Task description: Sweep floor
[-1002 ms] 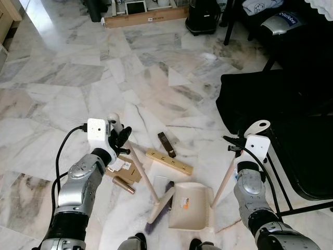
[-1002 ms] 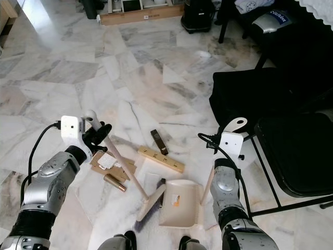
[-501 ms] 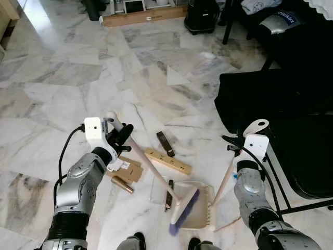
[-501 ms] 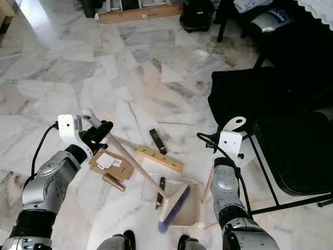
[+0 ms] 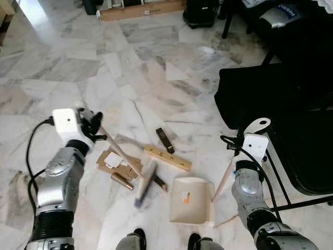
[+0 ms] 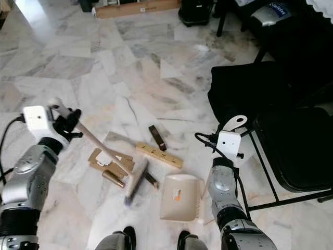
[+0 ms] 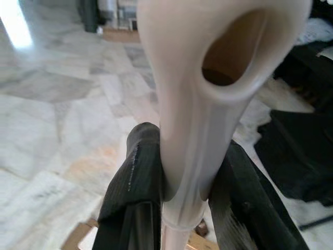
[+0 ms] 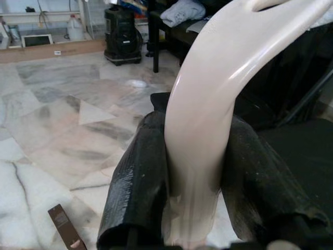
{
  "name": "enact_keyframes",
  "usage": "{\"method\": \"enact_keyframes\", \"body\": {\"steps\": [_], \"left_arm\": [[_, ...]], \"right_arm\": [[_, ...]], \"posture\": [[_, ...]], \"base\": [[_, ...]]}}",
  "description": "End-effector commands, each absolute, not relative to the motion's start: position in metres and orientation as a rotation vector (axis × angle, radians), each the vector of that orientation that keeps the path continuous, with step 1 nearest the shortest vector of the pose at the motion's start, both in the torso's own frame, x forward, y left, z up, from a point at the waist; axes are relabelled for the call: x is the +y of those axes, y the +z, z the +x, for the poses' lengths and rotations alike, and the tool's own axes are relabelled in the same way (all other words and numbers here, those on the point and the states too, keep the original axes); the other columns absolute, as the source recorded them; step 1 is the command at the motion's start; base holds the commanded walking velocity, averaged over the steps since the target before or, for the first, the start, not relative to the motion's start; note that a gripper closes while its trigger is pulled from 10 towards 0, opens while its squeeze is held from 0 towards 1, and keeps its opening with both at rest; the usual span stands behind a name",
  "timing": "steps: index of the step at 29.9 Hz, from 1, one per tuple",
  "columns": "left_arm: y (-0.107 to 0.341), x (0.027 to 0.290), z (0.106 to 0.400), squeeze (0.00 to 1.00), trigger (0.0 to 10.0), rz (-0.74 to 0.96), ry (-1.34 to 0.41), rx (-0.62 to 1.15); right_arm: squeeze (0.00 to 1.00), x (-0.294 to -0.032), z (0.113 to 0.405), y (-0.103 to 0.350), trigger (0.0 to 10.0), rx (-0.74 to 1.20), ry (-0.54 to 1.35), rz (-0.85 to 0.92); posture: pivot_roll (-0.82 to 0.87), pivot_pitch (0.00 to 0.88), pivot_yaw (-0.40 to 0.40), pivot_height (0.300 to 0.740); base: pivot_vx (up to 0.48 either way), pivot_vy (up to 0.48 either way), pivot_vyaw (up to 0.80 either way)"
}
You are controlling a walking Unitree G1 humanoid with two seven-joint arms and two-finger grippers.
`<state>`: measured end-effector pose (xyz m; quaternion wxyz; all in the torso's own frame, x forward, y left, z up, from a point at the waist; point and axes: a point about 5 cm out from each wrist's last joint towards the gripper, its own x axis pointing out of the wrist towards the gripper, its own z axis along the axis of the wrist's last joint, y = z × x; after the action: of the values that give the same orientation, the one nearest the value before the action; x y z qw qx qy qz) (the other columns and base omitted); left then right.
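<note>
Left gripper (image 7: 179, 187) is clamped on the cream broom handle (image 7: 208, 104); both black fingers (image 7: 132, 177) are pressed against the shaft just below its looped end. In the head views the left gripper (image 5: 92, 125) is held out to the robot's left, above the marble floor (image 5: 78, 67). The broom (image 5: 122, 156) is slanted down from it toward the middle, and its head (image 5: 145, 182) is blurred, so contact with the floor can't be told.

Right gripper (image 8: 195, 172) is closed around the curved cream handle of the dustpan (image 8: 208, 104), one finger (image 8: 138, 182) on each side. In the head views the right gripper (image 5: 237, 151) is seen on the robot's right, with the thin handle (image 5: 223, 179) angled down to the pan.

The dustpan tray (image 5: 190, 200) is laid flat on the floor just ahead of the robot's feet (image 5: 135, 240), apart from the broom head.

Litter is grouped between broom and pan:
- cardboard scraps (image 5: 117, 164) under the broom shaft
- a small brown tube (image 5: 122, 181) just beside them
- a dark strip (image 5: 158, 182) next to the broom head
- a wooden block (image 5: 167, 158) farther out
- a dark brown bar (image 5: 165, 139) just beyond it

A black folding chair (image 5: 302, 156) is close beside the right arm, a black bag (image 5: 260, 99) behind it. A long cardboard box (image 5: 140, 10) is seen at the far wall.
</note>
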<state>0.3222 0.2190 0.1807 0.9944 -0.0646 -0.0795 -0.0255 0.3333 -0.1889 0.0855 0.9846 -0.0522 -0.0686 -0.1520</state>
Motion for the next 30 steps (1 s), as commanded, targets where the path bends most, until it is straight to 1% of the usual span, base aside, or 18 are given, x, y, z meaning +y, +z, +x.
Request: {"method": "enact_keyframes", "body": {"steps": [1, 3, 6, 10, 15, 16, 20, 22, 26, 30], "left_arm": [[0.183, 0.219, 0.318, 0.0, 10.0, -0.121, -0.059, -0.168], [0.181, 0.217, 0.317, 0.0, 10.0, -0.122, -0.069, -0.159], [0.179, 0.213, 0.312, 0.0, 10.0, -0.074, -0.098, -0.13], [0.183, 0.213, 0.31, 0.0, 10.0, -0.048, -0.114, -0.129], [0.199, 0.22, 0.31, 0.0, 10.0, -0.024, -0.071, -0.179], [0.209, 0.222, 0.313, 0.0, 10.0, -0.017, -0.061, -0.207], [0.225, 0.226, 0.318, 0.0, 10.0, 0.017, -0.039, -0.248], [0.235, 0.231, 0.322, 0.0, 10.0, 0.032, 0.01, -0.293], [0.234, 0.231, 0.326, 0.0, 10.0, 0.058, 0.01, -0.293], [0.214, 0.223, 0.337, 0.0, 10.0, 0.039, -0.036, -0.21]], "right_arm": [[0.0, -0.195, 0.325, 0.07, 10.0, -0.063, -0.323, -0.13], [0.0, -0.195, 0.325, 0.07, 10.0, -0.064, -0.322, -0.132], [0.0, -0.193, 0.322, 0.065, 10.0, -0.049, -0.309, -0.141], [0.0, -0.187, 0.315, 0.055, 10.0, -0.023, -0.281, -0.151], [0.0, -0.178, 0.305, 0.044, 10.0, -0.006, -0.261, -0.147], [0.0, -0.176, 0.302, 0.04, 10.0, 0.003, -0.264, -0.137], [0.0, -0.173, 0.297, 0.034, 10.0, 0.02, -0.277, -0.12], [0.0, -0.171, 0.293, 0.031, 10.0, 0.028, -0.289, -0.109], [0.0, -0.171, 0.291, 0.03, 10.0, 0.033, -0.298, -0.102], [0.0, -0.171, 0.29, 0.029, 10.0, 0.033, -0.299, -0.093]], "posture": [[0.23, 0.303, 0.042, 0.74], [0.23, 0.309, 0.044, 0.74], [0.24, 0.324, 0.049, 0.74], [0.26, 0.343, 0.061, 0.74], [0.28, 0.361, 0.075, 0.74], [0.28, 0.365, 0.078, 0.74], [0.27, 0.363, 0.08, 0.74], [0.26, 0.357, 0.079, 0.74], [0.25, 0.351, 0.078, 0.74], [0.21, 0.341, 0.071, 0.74]], "base": [[0.0, 0.0, 0.0], [0.0, 0.0, 0.0], [0.0, 0.0, 0.0], [0.0, 0.0, 0.0], [0.0, 0.0, 0.0], [0.0, 0.0, 0.0], [0.0, 0.0, 0.0], [0.0, 0.0, 0.0], [0.0, 0.0, 0.0], [0.0, 0.0, 0.0]]}}
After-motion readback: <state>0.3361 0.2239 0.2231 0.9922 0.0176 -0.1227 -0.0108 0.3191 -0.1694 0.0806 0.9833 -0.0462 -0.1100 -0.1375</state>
